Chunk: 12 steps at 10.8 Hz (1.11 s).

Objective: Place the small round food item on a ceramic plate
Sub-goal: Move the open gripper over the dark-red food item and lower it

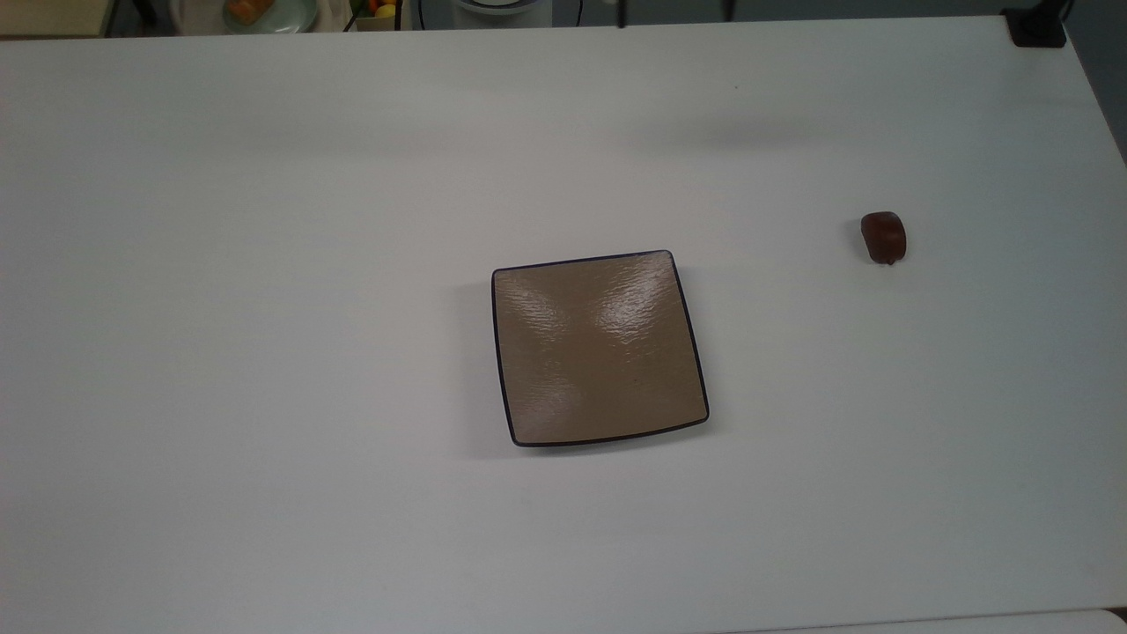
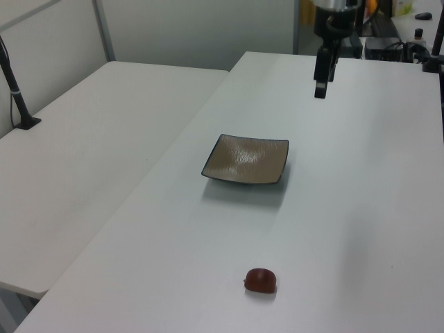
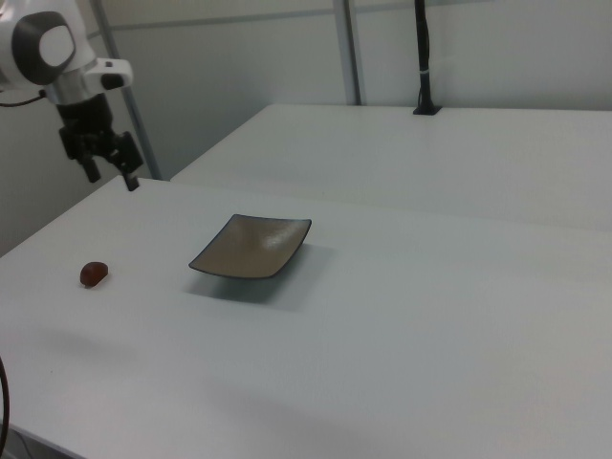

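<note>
The small round food item is a dark reddish-brown glossy lump lying alone on the white table at the top view's right; it also sits near the front in the left view and at the right view's left. The ceramic plate is square and tan-brown with a dark rim, lies mid-table and carries nothing. My gripper hangs open in the air above the table, well apart from both and holding nothing. Its fingertips reach into the top view's upper edge, and it is beyond the plate in the left view.
A black clamp base sits on the table's corner at the top view's upper right. A second white table adjoins at the left view's left, with a black post on it. Dishes and clutter lie beyond the table's far edge.
</note>
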Each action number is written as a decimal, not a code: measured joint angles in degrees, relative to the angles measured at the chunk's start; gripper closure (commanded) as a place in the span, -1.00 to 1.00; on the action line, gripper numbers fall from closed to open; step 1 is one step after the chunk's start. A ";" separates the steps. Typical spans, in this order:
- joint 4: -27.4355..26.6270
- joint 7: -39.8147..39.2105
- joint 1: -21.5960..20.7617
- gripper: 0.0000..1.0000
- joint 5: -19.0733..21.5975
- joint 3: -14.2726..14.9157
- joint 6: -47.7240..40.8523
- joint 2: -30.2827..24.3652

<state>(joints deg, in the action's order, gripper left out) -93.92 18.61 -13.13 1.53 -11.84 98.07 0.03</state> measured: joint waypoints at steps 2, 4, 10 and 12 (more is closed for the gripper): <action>0.24 4.72 -0.07 -1.00 -0.48 -5.01 0.13 1.07; 0.61 8.02 -0.79 -1.00 -0.58 -7.26 0.70 2.32; 5.48 14.53 -7.23 -1.00 -3.81 -7.67 3.22 11.92; 5.63 15.31 -9.46 -1.00 -4.42 -7.69 6.47 15.48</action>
<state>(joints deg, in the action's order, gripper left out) -88.28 33.92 -22.59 -2.89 -19.54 104.54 15.51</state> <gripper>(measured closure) 0.000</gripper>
